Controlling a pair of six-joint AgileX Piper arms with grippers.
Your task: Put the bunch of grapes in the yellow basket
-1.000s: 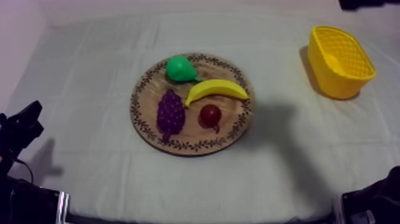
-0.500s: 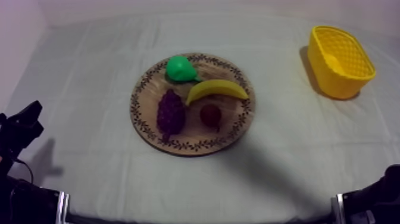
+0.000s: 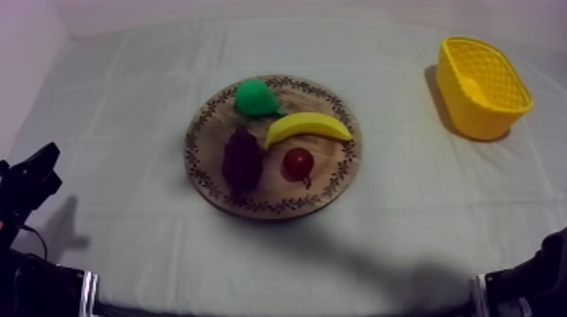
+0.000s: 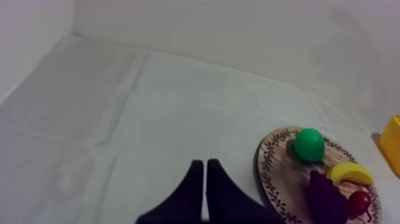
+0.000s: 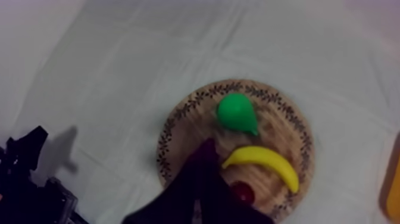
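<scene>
A table (image 3: pixel 405 253) under a grey-white cloth (image 3: pixel 126 101) stands before a pale wall. The round wooden board (image 3: pixel 329 164), with its patterned rim, lies in the middle of the top view. The bunch of grapes (image 3: pixel 242 160) rests on the board's left part, just below the pear (image 3: pixel 256 97). The small red fruit (image 3: pixel 297 163) is just to the right of the grapes, and the banana (image 3: pixel 308 126) lies across above that fruit. The yellow basket (image 3: pixel 481 118) stands well apart from the board, at the upper right of the top view.

The left hand (image 4: pixel 205 164) has its fingers pressed together into a narrow wedge and holds nothing. It is over bare cloth beside the board, and in the top view it sits low at the left edge. The right hand (image 5: pixel 206 146) is likewise drawn into a narrow wedge with nothing in it. Its tip points over the board, just beside the banana's near end.
</scene>
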